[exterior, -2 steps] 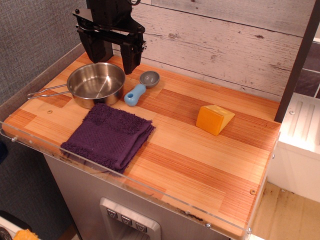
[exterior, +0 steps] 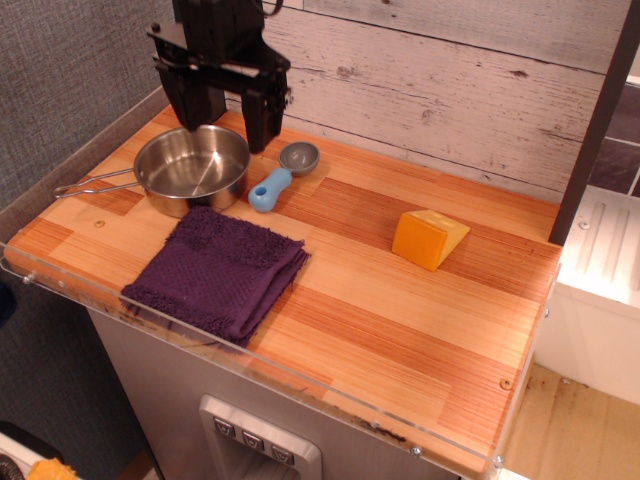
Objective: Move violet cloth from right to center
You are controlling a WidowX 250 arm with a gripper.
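Observation:
The violet cloth point(exterior: 218, 272) is a dark purple folded terry towel. It lies flat near the front left edge of the wooden table, just in front of the steel pot point(exterior: 192, 168). My black gripper point(exterior: 228, 122) hangs at the back left, above and behind the pot, well away from the cloth. Its two fingers are spread apart and hold nothing.
A blue-handled grey scoop point(exterior: 283, 172) lies right of the pot. An orange cheese wedge point(exterior: 429, 238) sits to the right of centre. A clear plastic lip point(exterior: 300, 385) runs along the table's front edge. A wood-plank wall stands behind and a grey wall at the left.
The gripper has shifted very slightly. The cloth, pot, scoop and wedge have not moved.

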